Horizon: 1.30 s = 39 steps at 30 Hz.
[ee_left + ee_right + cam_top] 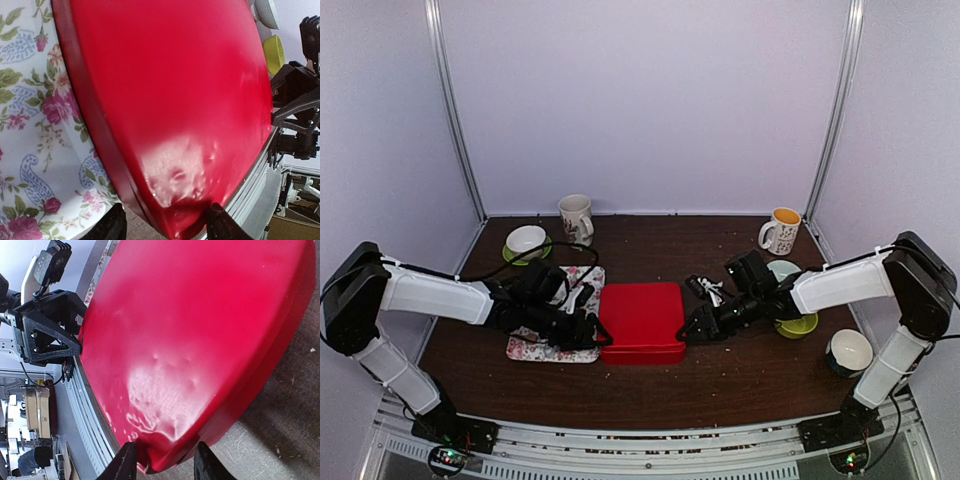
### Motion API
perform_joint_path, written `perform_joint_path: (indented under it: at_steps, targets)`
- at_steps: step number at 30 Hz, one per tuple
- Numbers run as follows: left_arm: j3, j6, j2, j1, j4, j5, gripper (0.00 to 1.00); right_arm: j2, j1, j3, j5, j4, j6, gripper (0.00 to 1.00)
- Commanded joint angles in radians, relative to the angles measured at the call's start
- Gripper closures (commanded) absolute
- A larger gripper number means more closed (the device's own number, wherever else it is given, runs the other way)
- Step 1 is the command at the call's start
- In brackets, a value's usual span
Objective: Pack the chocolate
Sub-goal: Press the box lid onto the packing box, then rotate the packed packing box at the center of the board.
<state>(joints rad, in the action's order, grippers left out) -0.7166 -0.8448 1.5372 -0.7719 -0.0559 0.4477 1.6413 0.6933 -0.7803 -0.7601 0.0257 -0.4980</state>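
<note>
A shut red box [642,320] sits mid-table, its left side against a floral tray [535,348]. No chocolate shows in any view. My left gripper [592,332] is at the box's near-left corner. In the left wrist view the red box [175,100] fills the frame and its corner lies between the spread fingers of the left gripper [166,226], with a gap on the left side. My right gripper [692,325] is at the near-right corner. In the right wrist view the right gripper [166,463] straddles the corner of the red box [200,330], fingers close to its sides.
Two mugs stand at the back, a patterned mug [577,218] and an orange-lined mug [781,230]. A white bowl on a green saucer [526,242] is back left. A green bowl [798,325] and a white cup [849,350] sit right of the box.
</note>
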Motion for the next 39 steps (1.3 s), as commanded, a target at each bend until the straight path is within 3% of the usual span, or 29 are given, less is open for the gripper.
perform_joint_path:
  at_steps: [1,5,16,33,39]
  targets:
    - [0.016,-0.001,0.054,-0.036,-0.134,-0.019,0.45,0.061,0.031,0.041,0.061,-0.14,0.017,0.6]
    - [0.025,-0.027,0.061,-0.039,-0.126,-0.02,0.51,0.079,0.036,0.039,0.084,-0.174,-0.028,0.6]
    - [0.033,-0.049,0.081,-0.055,-0.114,-0.019,0.52,0.086,0.045,0.06,0.108,-0.169,-0.078,0.63]
    - [-0.006,-0.043,0.093,-0.089,-0.139,-0.042,0.59,0.028,0.078,0.091,0.127,-0.045,-0.151,0.67]
    - [-0.099,0.022,0.042,-0.089,-0.198,-0.094,0.55,-0.017,0.067,0.01,0.168,-0.073,-0.107,0.52]
